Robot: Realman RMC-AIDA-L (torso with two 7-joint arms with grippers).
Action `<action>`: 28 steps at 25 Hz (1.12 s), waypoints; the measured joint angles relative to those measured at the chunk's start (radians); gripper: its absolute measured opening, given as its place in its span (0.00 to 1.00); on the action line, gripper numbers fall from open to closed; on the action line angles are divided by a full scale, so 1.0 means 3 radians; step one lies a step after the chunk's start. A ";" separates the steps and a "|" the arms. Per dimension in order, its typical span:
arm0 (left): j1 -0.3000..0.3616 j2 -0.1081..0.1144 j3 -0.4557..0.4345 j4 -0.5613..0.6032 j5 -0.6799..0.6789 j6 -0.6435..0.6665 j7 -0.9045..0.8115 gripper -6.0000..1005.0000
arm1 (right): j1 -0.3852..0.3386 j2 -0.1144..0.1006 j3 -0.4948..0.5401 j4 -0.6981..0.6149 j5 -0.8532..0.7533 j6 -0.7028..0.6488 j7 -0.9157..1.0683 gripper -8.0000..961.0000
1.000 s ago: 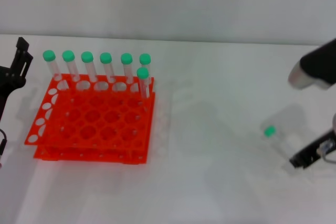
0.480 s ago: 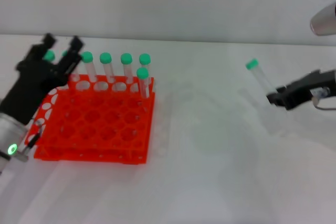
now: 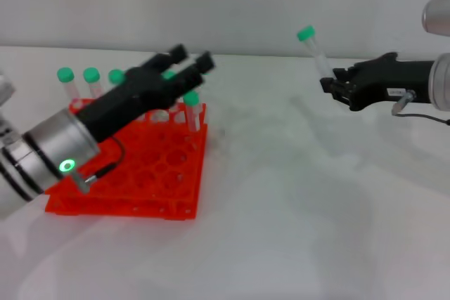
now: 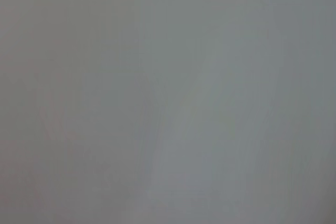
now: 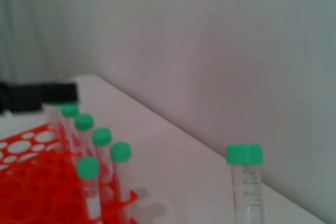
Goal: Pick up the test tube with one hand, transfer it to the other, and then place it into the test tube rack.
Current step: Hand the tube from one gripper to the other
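Head view: right gripper [image 3: 329,83] fingers clamp test tube [image 3: 314,48]; left gripper [image 3: 191,62] fingers spread over test tube rack [image 3: 126,194].

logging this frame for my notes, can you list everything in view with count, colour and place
test tube: one, clear with green cap, held in the air on the right, cap up, tilted
racked tubes: seven, clear with green caps, standing along the far edge of the rack; some hidden in the head view
test tube rack: one, orange-red, on the table at the left
table: one, white
left tool: black, open, reaching above the rack toward the right
right tool: black, shut on the test tube, at the right
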 joint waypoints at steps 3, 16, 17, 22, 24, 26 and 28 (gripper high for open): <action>-0.0108 0.0002 -0.0010 0.0011 0.0177 -0.0029 -0.0146 0.73 | 0.0003 -0.0002 -0.0020 0.0084 0.0194 -0.0074 -0.0213 0.20; -0.0398 0.0001 -0.0018 0.0012 0.0457 -0.0091 -0.0531 0.73 | 0.0068 0.0002 -0.0321 0.0087 0.0484 -0.0180 -0.0550 0.20; -0.0404 0.0000 -0.0017 0.0008 0.0458 -0.0097 -0.0534 0.73 | 0.0071 0.0002 -0.0328 0.0087 0.0488 -0.0182 -0.0552 0.20; -0.0409 -0.0009 -0.0004 0.0009 0.0464 -0.0137 -0.0544 0.73 | 0.0061 0.0004 -0.0385 0.0030 0.0526 -0.0208 -0.0573 0.20; -0.0404 -0.0007 -0.0004 0.0006 0.0465 -0.0138 -0.0545 0.72 | 0.0050 0.0005 -0.0420 0.0000 0.0579 -0.0224 -0.0601 0.20; -0.0401 -0.0002 -0.0005 0.0002 0.0466 -0.0138 -0.0545 0.72 | 0.0048 0.0002 -0.0446 -0.0025 0.0615 -0.0225 -0.0627 0.20; -0.0401 0.0001 -0.0003 0.0001 0.0467 -0.0138 -0.0546 0.72 | 0.0047 -0.0001 -0.0486 -0.0052 0.0633 -0.0226 -0.0653 0.20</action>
